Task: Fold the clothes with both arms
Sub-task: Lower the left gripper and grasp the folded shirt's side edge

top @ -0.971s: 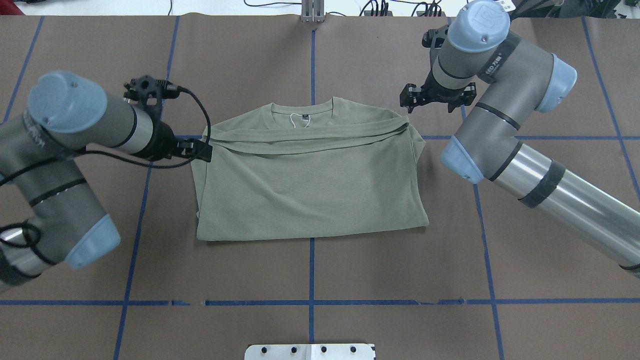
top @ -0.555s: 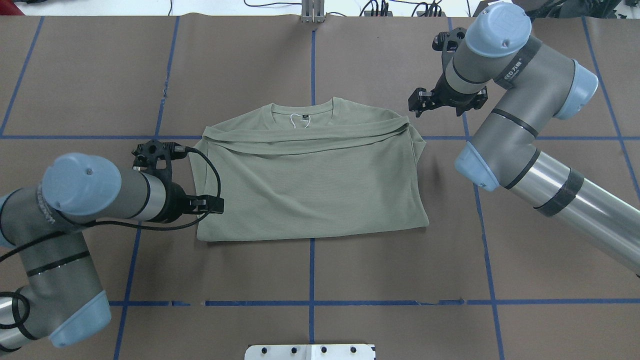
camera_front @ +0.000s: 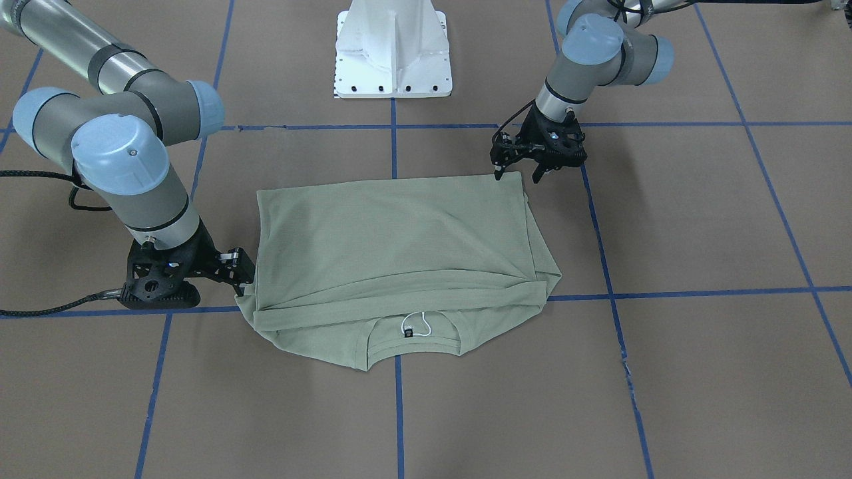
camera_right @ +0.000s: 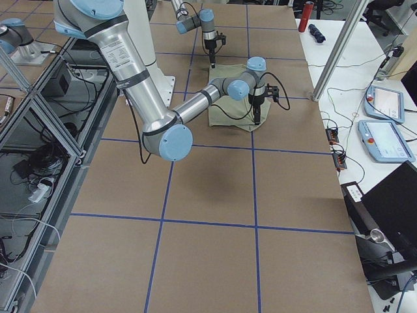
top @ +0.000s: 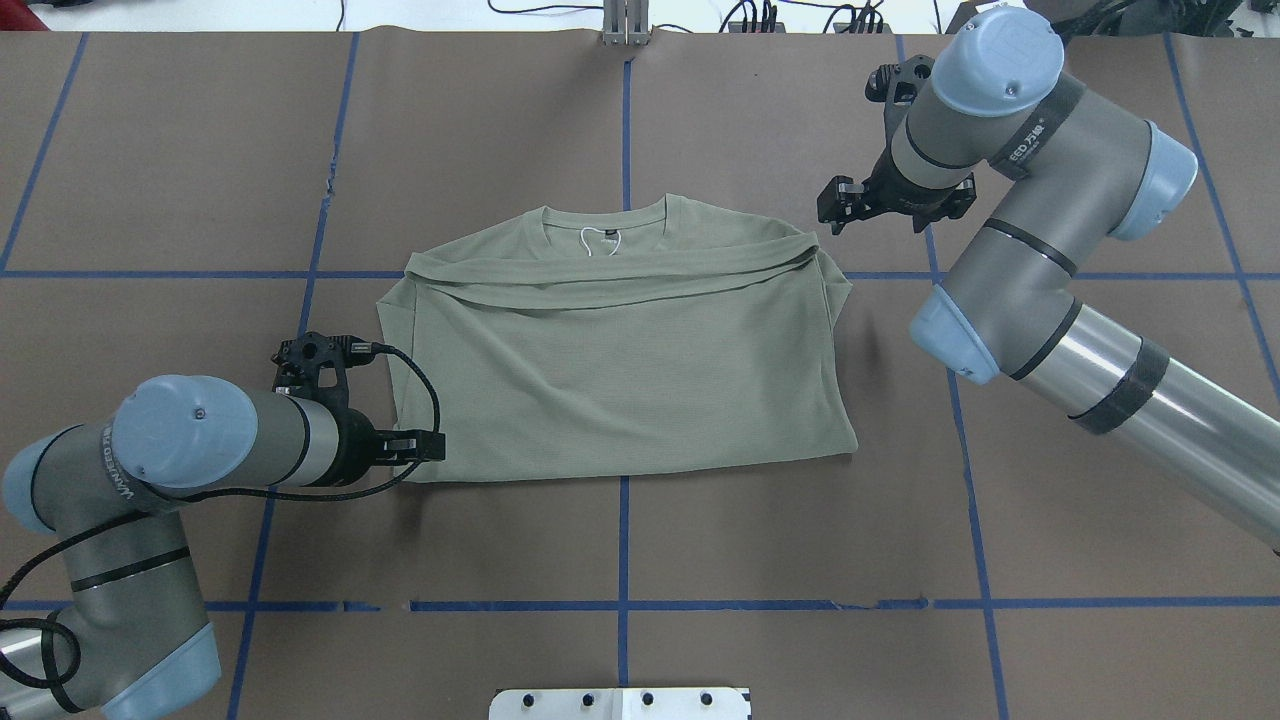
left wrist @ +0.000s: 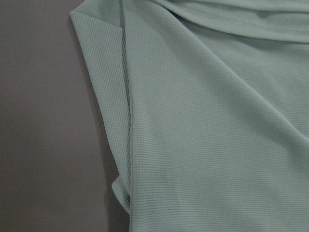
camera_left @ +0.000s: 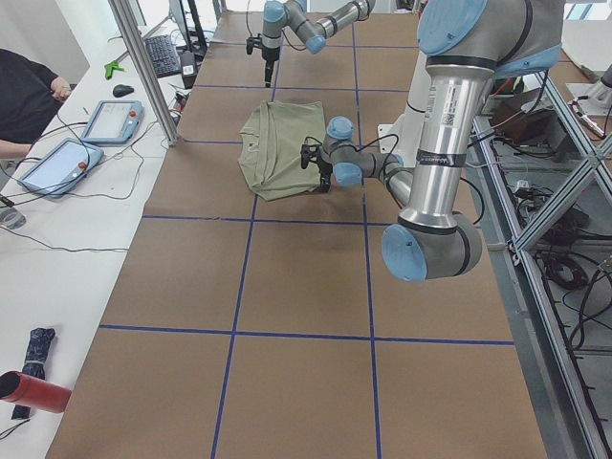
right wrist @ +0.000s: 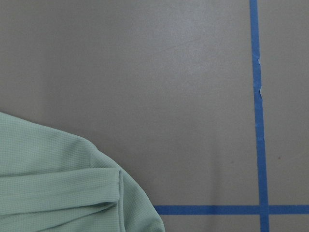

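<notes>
Both released and empty, left gripper [camera_front: 517, 175] and right gripper [camera_front: 243, 274] are hovering at opposite corners of the folded shirt [top: 620, 370].

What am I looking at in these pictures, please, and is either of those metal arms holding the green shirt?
This is a robot with a left arm and a right arm at a table, each ending in a two-finger gripper. One camera looks down from behind the robot, one faces it, two watch from the table's ends, and one sits on each wrist. A green shirt, partly folded, lies flat on the brown table, which is marked with blue tape. The left gripper hangs open at a hem corner; the right gripper is open beside a collar-end corner. Neither appears to hold anything.
</notes>
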Tool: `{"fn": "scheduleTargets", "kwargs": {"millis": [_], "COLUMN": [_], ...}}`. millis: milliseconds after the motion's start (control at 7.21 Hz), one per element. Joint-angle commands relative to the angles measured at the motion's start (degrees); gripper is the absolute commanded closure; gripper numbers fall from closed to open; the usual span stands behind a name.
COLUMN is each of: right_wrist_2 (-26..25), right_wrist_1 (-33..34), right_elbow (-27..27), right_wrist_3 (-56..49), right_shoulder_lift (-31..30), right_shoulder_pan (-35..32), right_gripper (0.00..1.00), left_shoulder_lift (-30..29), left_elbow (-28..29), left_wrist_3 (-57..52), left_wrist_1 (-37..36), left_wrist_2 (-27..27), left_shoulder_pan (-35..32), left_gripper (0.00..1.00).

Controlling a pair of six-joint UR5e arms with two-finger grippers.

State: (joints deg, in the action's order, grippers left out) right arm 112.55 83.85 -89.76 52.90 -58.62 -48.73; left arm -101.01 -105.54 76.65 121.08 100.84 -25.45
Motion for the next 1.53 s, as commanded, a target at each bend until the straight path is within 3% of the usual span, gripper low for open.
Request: {"fn": "scheduleTargets", "kwargs": {"millis": [0,277,832,971,1110,1387], "right_wrist_2": [-0.14,-0.14,-0.14,-0.14,-0.14,-0.23], "right_wrist_1": [0.00,0.00,0.00,0.00,0.00,0.00], "right_elbow": [-0.07,-0.07,0.02,0.02,-0.06,-0.07], "right_wrist_3": [0.01,0.01,0.01,0.01,0.10,0.10], "right_shoulder_lift": [0.00,0.00,-0.18,-0.18,-0.18,-0.09], "right_shoulder_pan": [0.04,0.04,0.04,0.13,0.21,0.30], "right_gripper": [0.00,0.00,0.00,0.00,0.00,0.00], "left_shoulder_lift": [-0.41,-0.67,1.33,2.48,2.40,-1.17], "left_elbow": [1.39,0.96,-3.33,-4.31,-2.93,6.44], "left_wrist_3": [0.86,1.13,-0.87,-7.85,-15.40,-29.65], "left_wrist_1": [1.35,1.35,-0.56,-1.97,-2.25,-2.34], "left_wrist_2": [0.05,0.49,2.58,4.69,4.71,5.15], "left_shoulder_pan": [0.05,0.22,-0.04,-3.26,-7.30,-18.45], "left_gripper": [0.40,0.99,1.00,1.00,1.00,1.00]}}
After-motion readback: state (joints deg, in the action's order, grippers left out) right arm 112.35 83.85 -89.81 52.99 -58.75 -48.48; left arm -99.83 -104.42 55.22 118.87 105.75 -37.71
